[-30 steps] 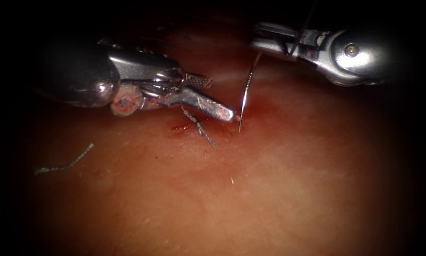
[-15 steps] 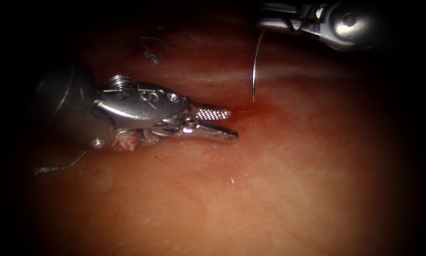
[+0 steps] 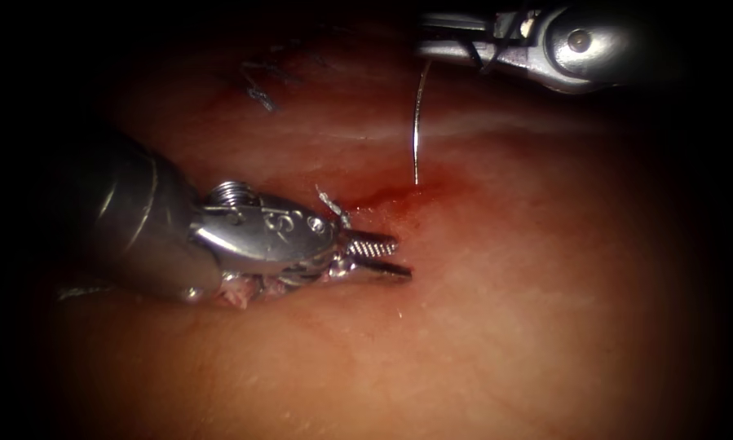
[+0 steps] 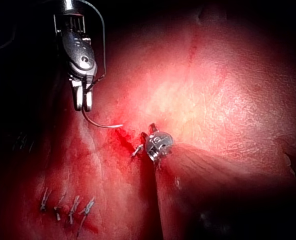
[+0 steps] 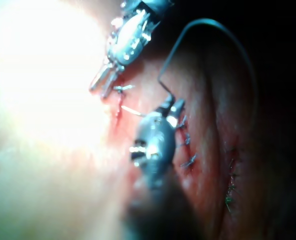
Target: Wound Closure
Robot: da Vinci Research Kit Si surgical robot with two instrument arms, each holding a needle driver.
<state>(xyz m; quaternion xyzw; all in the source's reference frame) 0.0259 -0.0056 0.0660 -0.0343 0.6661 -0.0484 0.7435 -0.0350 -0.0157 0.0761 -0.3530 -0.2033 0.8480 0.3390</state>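
Needle [image 3: 417, 122] is held by the right pincer [image 3: 435, 50] at its rear end, at the upper right of the endoscope frame; the curve hangs down from the closed jaws, tip free in the air just above the tissue [image 3: 480, 326], not in it. Red fluid [image 3: 399, 194] is seen on the tissue right under the tip, along the cut [image 3: 374, 200]. Thread [image 3: 484, 53] is seen crossing the right tool's wrist. In the left wrist view the needle [image 4: 100, 122] is seen curving out from the right pincer [image 4: 82, 102] toward the red fluid [image 4: 122, 136], with thread [image 4: 103, 40] looping beside the tool. In the right wrist view the thread [image 5: 208, 30] arcs over from the right pincer [image 5: 170, 107], and a short bright piece of the needle [image 5: 132, 111] sticks out beside it.

Left pincer [image 3: 386, 257] is at centre-left of the endoscope frame, low by the tissue, just below the cut; jaws are narrowly parted, nothing held. A cut thread end [image 3: 333, 205] sticks up from the tissue just beside its wrist. Finished stitches [image 3: 260, 94] are seen at upper left, along another cut beside this one; in the left wrist view they [image 4: 68, 207] sit in a row. Another loose thread piece [image 3: 81, 290] lies at the left edge, partly hidden behind the left shaft.
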